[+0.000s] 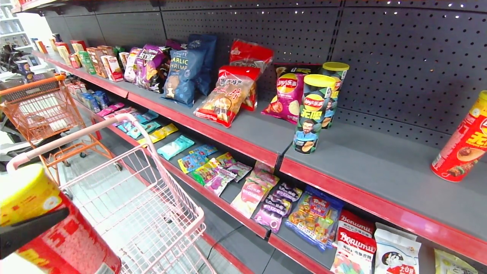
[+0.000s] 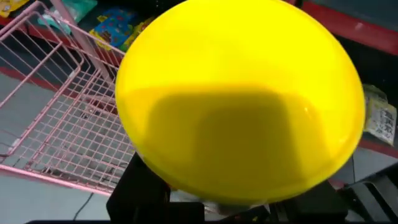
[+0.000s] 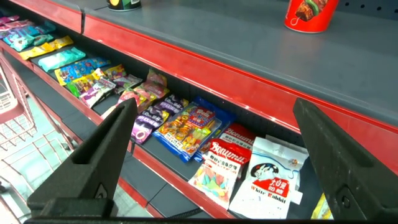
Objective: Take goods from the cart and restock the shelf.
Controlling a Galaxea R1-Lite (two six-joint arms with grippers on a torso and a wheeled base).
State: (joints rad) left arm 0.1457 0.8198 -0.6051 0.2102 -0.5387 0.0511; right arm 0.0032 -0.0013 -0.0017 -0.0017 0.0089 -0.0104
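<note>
A red chip can with a yellow lid [image 1: 45,224] is at the near left, above the pink cart's [image 1: 163,182] handle end. My left gripper is shut on it, and one black finger [image 1: 34,227] crosses its side. Seen from the left wrist, the yellow lid [image 2: 239,99] fills the middle of the view, with the cart [image 2: 62,124] at its left. My right gripper [image 3: 214,106] is open with nothing between its fingers, level with the lower shelf's snack bags [image 3: 193,127]. On the grey upper shelf [image 1: 380,167] stand two dark chip cans [image 1: 315,110], and a matching red can [image 1: 464,140] leans at the right.
Bags of chips [image 1: 224,95] and boxes fill the upper shelf's left part. Bare shelf lies between the dark cans and the red can. An orange cart [image 1: 42,106] stands in the aisle at far left. The shelf's red front edge [image 1: 342,190] juts toward me.
</note>
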